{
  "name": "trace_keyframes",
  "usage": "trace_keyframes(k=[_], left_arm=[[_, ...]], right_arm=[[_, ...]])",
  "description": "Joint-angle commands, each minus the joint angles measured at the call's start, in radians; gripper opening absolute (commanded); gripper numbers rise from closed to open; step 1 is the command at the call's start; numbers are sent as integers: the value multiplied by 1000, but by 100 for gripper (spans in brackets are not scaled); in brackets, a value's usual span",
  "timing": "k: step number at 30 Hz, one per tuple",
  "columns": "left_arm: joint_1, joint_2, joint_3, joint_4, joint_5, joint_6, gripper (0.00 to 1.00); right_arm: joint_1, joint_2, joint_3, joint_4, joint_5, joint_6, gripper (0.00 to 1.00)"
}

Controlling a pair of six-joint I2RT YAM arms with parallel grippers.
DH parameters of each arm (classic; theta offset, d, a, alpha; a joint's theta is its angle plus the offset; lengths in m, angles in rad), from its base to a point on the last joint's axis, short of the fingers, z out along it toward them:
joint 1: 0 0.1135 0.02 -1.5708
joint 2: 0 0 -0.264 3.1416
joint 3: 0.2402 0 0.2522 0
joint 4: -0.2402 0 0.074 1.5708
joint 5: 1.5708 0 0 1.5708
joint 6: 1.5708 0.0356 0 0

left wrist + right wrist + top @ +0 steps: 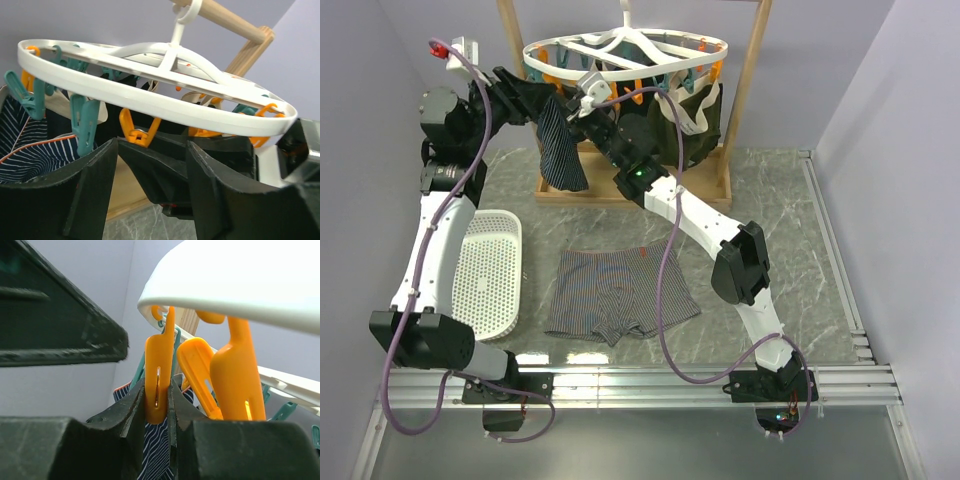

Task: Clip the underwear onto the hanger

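Observation:
The light grey striped underwear (620,295) lies flat on the table, apart from both grippers. The white oval hanger (625,58) with orange and teal clips hangs from the wooden frame. My right gripper (583,104) is raised at the ring's front left; in the right wrist view it (156,390) is shut on an orange clip (159,352) under the ring (240,280). My left gripper (548,100) is just left of it, below the ring (150,102). In the left wrist view it (152,150) is open and empty, with the right gripper's black body between its fingers.
A dark navy striped garment (560,150) hangs from the hanger's left side, right beside both grippers. A dark olive pair (695,115) hangs at the right. The wooden frame (748,80) stands at the back. A white perforated basket (490,270) sits at the left.

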Motion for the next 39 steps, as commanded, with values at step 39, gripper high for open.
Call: trace_keyframes(k=[39], left_arm=[[1,117,113,131,3,-144,43]], right_arm=[[7,-44,21,-16,-135,101,0]])
